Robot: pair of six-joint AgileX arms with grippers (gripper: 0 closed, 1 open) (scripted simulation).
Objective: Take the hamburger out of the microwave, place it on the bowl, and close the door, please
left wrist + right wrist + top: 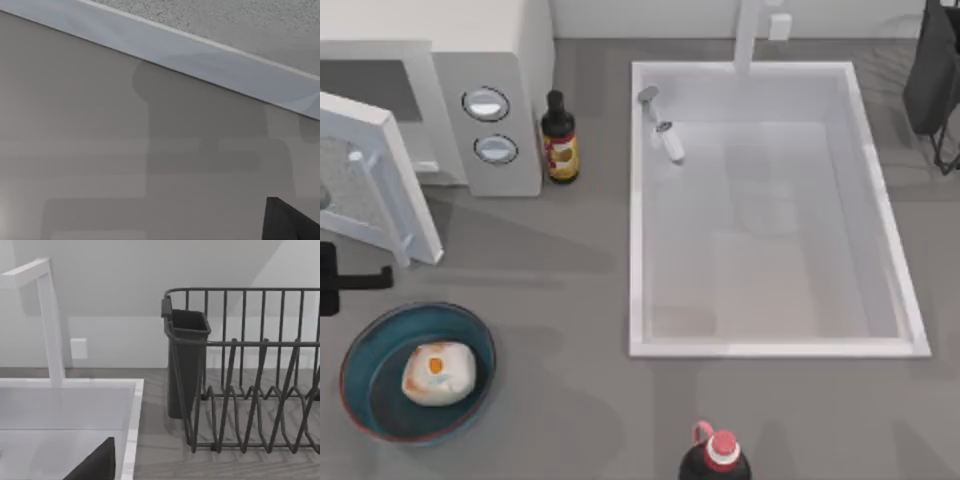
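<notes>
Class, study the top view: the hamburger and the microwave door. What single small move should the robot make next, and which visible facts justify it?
Probably push the door shut with the left gripper. The hamburger already rests in the bowl, while the door of the microwave stands swung open, and the left gripper sits just below its free edge.

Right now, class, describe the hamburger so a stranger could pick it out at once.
Start at the microwave on the table's left and go down past its open door to the dark teal bowl. The hamburger lies inside it: a small pale bun with an orange spot.
</notes>
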